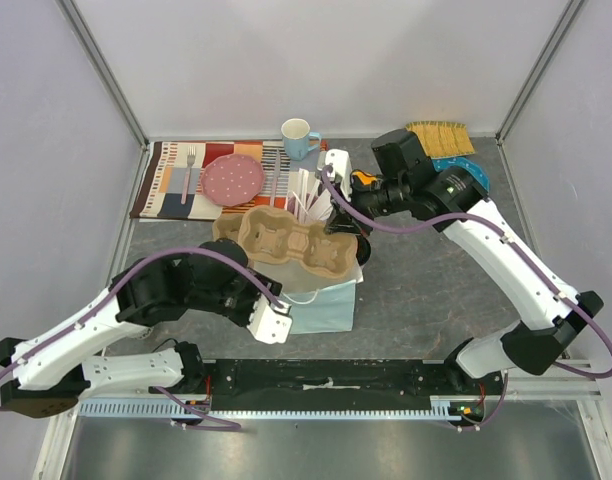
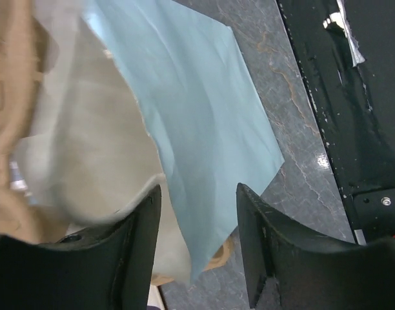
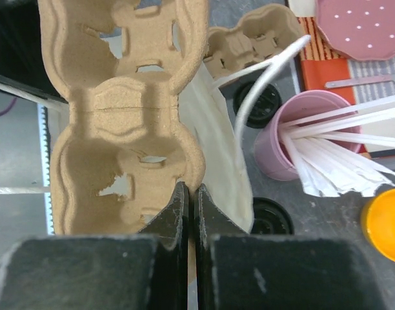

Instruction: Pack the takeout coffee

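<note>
Takeout coffee tray (image 3: 126, 129) pinched by right fingers (image 3: 172, 213); left fingers (image 2: 268, 245) apart astride blue bag (image 2: 204, 129).

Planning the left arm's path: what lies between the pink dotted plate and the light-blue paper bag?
In the top view, a cardboard cup carrier spans the stretch between plate and bag.

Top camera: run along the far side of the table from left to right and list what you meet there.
Fork, lying on the patterned placemat → pink dotted plate → light-blue mug → yellow ridged pad.
</note>
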### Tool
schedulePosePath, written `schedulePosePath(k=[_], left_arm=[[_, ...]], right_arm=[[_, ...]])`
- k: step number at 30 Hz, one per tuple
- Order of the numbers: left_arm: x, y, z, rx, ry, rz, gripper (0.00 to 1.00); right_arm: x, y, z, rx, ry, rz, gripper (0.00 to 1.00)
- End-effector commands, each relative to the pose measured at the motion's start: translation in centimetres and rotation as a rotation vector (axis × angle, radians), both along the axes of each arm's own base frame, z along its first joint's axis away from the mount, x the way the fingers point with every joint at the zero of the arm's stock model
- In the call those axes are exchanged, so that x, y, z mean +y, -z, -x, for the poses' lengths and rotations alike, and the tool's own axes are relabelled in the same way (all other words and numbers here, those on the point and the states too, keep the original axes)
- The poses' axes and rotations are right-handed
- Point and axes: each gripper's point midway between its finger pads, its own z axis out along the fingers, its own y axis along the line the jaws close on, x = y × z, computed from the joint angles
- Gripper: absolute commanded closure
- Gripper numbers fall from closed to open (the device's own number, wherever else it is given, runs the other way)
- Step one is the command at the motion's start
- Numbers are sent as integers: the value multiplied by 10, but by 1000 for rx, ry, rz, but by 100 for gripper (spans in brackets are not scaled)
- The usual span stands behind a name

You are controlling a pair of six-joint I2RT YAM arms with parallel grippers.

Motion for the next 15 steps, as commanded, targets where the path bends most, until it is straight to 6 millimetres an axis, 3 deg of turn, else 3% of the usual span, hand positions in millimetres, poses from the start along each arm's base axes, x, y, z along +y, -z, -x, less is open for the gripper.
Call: schedulePosePath(k=[1,4,10,15], left_arm=[[2,-38,5,-34,33,75,43],[9,-42,18,-1,73,77,43],[12,-62,16,-26,62,114,45],[4,-117,-5,-96,10,216,51]], right_arm=[[-8,-25,-8,-149,-27,22,100],[-16,-21,-5,-167,-40,56,100],[-22,-3,7,-131,-102,100,100],[-29,6,5,-123,-77,145,100]])
